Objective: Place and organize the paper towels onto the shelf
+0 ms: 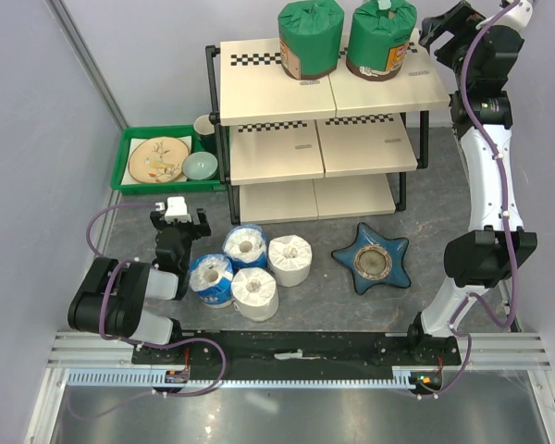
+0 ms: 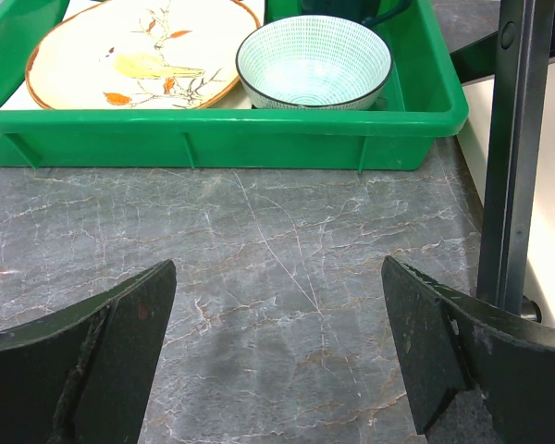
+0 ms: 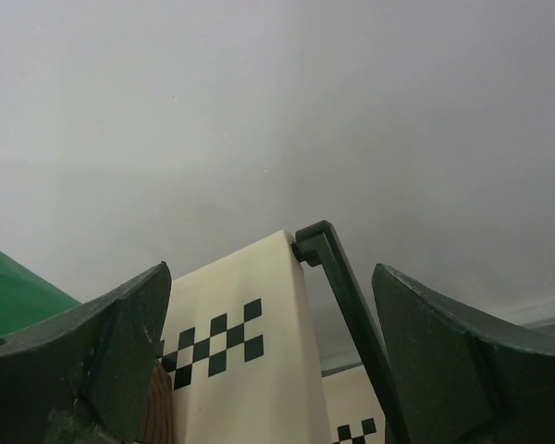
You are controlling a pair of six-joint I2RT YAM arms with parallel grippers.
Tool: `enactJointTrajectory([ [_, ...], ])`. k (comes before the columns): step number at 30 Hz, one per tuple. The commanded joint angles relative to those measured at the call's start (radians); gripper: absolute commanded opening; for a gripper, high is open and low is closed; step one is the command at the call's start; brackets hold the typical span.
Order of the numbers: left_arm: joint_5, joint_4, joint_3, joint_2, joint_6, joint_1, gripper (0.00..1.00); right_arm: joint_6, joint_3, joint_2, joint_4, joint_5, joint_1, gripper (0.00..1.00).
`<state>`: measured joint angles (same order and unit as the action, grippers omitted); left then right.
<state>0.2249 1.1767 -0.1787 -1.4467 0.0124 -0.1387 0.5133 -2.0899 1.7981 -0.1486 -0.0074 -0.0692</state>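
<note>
Frankly, both green rolls' (image 1: 311,37) labels (image 1: 291,61) are illegible.

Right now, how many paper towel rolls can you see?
6. Two green rolls stand on the top board of the shelf. Two blue-and-white rolls and two white rolls cluster on the table in front of it. None looks hidden.

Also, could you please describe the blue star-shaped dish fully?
The star-shaped dish is dark blue and looks like glazed ceramic, with five pointed arms and a round tan well at its centre. It lies flat on the grey table, in front of the shelf, clear of the nearest white paper towel roll.
</note>
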Motion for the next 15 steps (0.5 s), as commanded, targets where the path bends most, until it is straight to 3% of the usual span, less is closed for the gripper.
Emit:
enactJointTrajectory([
  [1,0.004,0.046,-0.016,-0.004,0.012,0.002,0.99,0.004,-0.039,-0.008,0.047,-0.054,0.012,0.98],
  [15,0.004,0.046,-0.016,-0.006,0.011,0.002,0.99,-0.065,-0.122,0.047,0.001,-0.042,0.131,0.98],
])
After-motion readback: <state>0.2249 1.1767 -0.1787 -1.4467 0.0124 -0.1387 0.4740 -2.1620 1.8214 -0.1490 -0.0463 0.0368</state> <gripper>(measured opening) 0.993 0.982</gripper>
